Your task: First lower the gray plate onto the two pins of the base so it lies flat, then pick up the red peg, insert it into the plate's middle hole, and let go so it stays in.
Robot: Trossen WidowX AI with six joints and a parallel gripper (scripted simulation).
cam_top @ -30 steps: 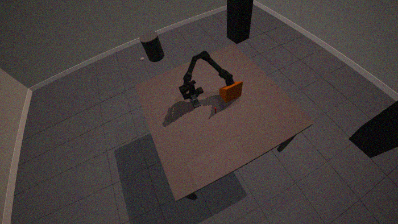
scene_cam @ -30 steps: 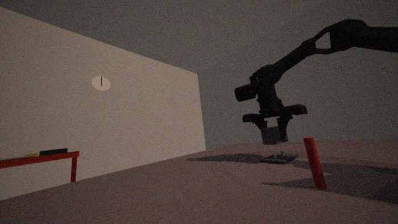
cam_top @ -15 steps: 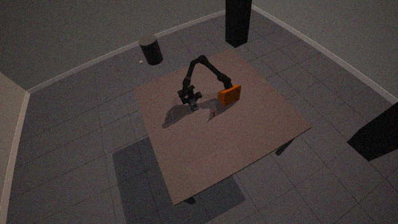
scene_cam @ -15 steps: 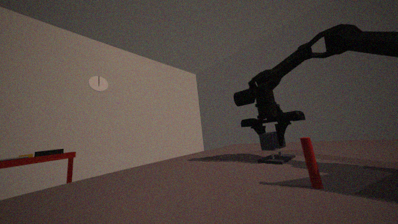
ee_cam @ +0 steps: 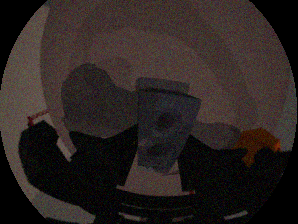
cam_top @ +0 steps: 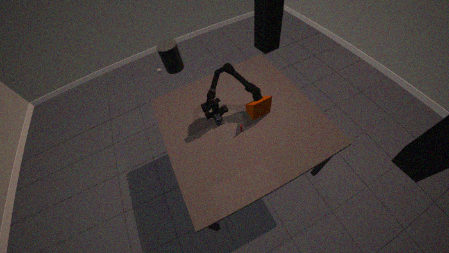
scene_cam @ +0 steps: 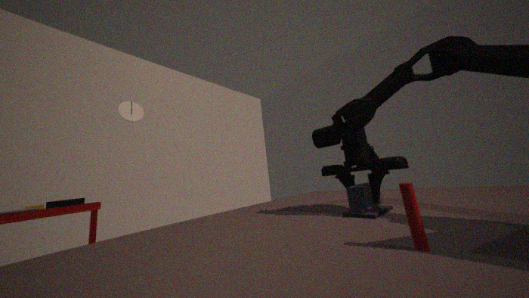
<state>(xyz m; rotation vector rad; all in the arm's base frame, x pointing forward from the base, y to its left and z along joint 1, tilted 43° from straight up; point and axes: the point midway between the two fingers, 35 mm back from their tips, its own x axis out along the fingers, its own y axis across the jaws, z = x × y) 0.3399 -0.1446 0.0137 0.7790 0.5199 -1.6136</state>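
My gripper point(cam_top: 217, 116) point(scene_cam: 363, 194) point(ee_cam: 158, 125) is shut on the gray plate point(scene_cam: 359, 196) point(ee_cam: 175, 137), with a finger at each side. In the exterior view the plate looks steeply tilted, not flat, with its lower edge close above or touching the base. Dark holes show in its face in the wrist view. The dark gray base point(cam_top: 220, 122) point(scene_cam: 359, 215) point(ee_cam: 162, 84) lies on the table under the plate, which hides much of it. I cannot tell how the pins and holes line up. The red peg point(cam_top: 241, 128) point(scene_cam: 415, 217) stands apart from the gripper, nearer the exterior camera.
An orange block point(cam_top: 260, 108) point(ee_cam: 260, 141) stands on the table point(cam_top: 256, 167) beside the arm's base, behind the peg in the top view. The arm point(cam_top: 215, 80) point(scene_cam: 389, 85) reaches over the table from there. Shadows darken the surface around the base and peg.
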